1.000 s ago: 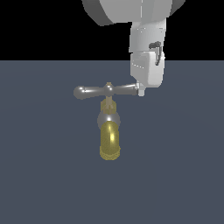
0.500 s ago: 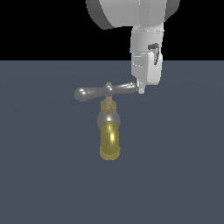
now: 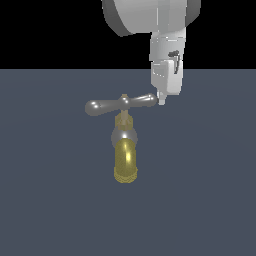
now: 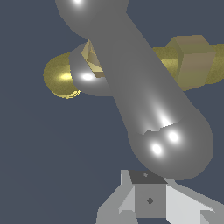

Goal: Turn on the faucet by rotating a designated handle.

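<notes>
The faucet (image 3: 125,159) stands mid-scene with its yellow-brass spout curving toward the camera and a silver-grey body above it. The handle (image 3: 120,104), a glossy grey crossbar with rounded knobs, sits on top, slightly slanted. My gripper (image 3: 161,101) hangs from the white arm with its fingertips pressed together against the crossbar's end on the exterior view's right. It holds nothing. In the wrist view the handle (image 4: 144,96) fills the frame, its knob right in front of my gripper (image 4: 148,199). The brass spout (image 4: 61,78) and stem (image 4: 192,61) show behind it.
The faucet rests on a flat dark blue-grey floor (image 3: 50,200) that runs to a black background. The large white arm body (image 3: 150,20) hangs above the faucet's right side.
The gripper has shifted a little against the handle's right end. The crossbar has turned slightly: its right arm has swung away and its left knob has moved inward.
</notes>
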### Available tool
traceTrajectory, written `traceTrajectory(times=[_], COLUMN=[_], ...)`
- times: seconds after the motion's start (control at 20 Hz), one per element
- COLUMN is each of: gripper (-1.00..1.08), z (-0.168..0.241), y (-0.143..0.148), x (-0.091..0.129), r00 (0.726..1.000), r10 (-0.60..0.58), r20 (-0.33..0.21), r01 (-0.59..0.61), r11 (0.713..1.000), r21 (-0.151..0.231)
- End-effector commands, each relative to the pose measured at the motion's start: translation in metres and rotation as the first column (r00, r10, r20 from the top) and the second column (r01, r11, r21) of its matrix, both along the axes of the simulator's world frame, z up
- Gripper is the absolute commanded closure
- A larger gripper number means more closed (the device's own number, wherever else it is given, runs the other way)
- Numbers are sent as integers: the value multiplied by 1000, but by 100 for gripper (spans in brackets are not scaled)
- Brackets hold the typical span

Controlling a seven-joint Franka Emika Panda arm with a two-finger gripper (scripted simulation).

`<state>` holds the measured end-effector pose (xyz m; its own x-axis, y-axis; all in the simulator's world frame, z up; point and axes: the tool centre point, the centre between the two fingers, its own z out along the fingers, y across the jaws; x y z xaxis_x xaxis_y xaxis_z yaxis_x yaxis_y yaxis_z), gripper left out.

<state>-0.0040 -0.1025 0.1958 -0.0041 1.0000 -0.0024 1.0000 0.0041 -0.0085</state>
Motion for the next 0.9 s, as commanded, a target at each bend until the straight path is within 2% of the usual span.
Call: traceTrajectory(times=[0.0,0.85], gripper=[108,108], z=[0,1], y=[17,61], x=[11,65], r00=[1000,1000], r10=[19,29], r20=[3,8], r01=[-19,-29], r11=[1000,1000], r21=[2,2])
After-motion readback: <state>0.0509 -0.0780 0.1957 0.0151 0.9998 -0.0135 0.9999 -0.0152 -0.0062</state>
